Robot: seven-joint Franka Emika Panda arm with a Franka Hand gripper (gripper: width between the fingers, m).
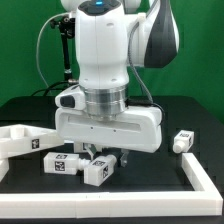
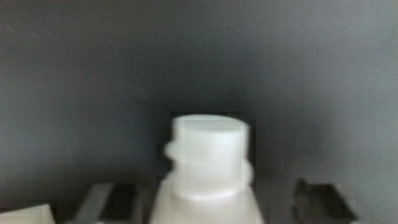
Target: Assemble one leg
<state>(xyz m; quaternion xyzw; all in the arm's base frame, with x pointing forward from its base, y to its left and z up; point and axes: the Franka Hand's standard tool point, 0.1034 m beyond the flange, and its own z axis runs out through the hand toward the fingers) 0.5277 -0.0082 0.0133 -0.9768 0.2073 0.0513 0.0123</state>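
In the wrist view a white leg (image 2: pixel 210 165) with a rounded end lies between my gripper (image 2: pixel 215 205) fingers. Dark fingers (image 2: pixel 107 200) stand on either side with a dark gap to the leg, so the jaws are open around it. In the exterior view the gripper (image 1: pixel 101 158) is low over the black table. A tagged leg (image 1: pixel 97 172) lies just below the gripper and another (image 1: pixel 62 162) lies beside it towards the exterior view's left. A third leg (image 1: pixel 183 141) lies apart at the exterior view's right.
A white angled part (image 1: pixel 20 140) lies at the exterior view's left. A white rail (image 1: pixel 200 178) runs along the front right of the black table. A green wall stands behind.
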